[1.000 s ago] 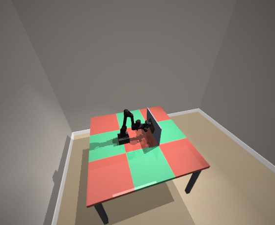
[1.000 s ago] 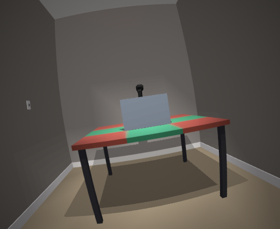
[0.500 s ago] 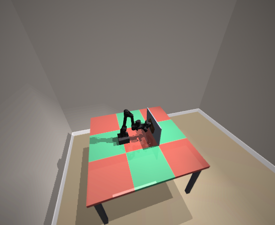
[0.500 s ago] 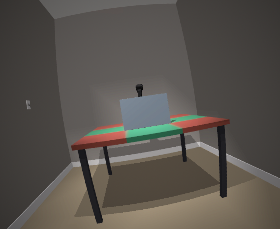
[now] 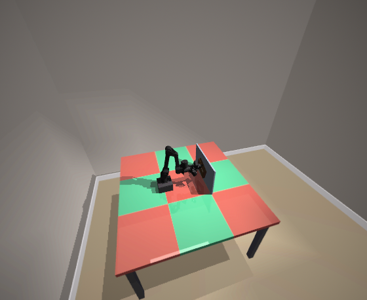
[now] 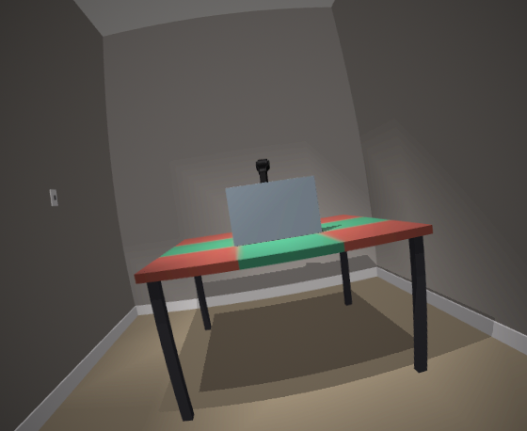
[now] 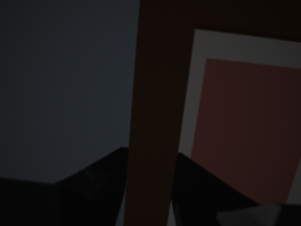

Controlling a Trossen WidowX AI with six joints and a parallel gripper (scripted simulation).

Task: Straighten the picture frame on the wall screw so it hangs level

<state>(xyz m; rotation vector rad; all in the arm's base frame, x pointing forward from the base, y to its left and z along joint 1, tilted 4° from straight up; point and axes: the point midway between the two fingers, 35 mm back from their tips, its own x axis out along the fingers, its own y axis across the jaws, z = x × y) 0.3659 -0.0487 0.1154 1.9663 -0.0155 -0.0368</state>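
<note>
The picture frame (image 5: 204, 173) (image 7: 160, 74) has a dark brown border, a pale mat and a dull red picture. It is on the robot's side of an upright grey-blue panel (image 5: 210, 179) (image 6: 275, 212) (image 7: 64, 89). In the wrist view its upper edge slopes down to the right and its left bar leans slightly. My gripper (image 5: 198, 166) (image 7: 150, 159) is shut on the frame's left bar, one dark finger on each side. The screw and notched strip are hidden. In the exterior view the panel hides the frame and gripper.
The panel stands on a red and green checkered table (image 5: 200, 226) (image 6: 287, 254). The arm's dark base (image 5: 165, 186) is on the table, on the frame's side of the panel. The wrist view is dark.
</note>
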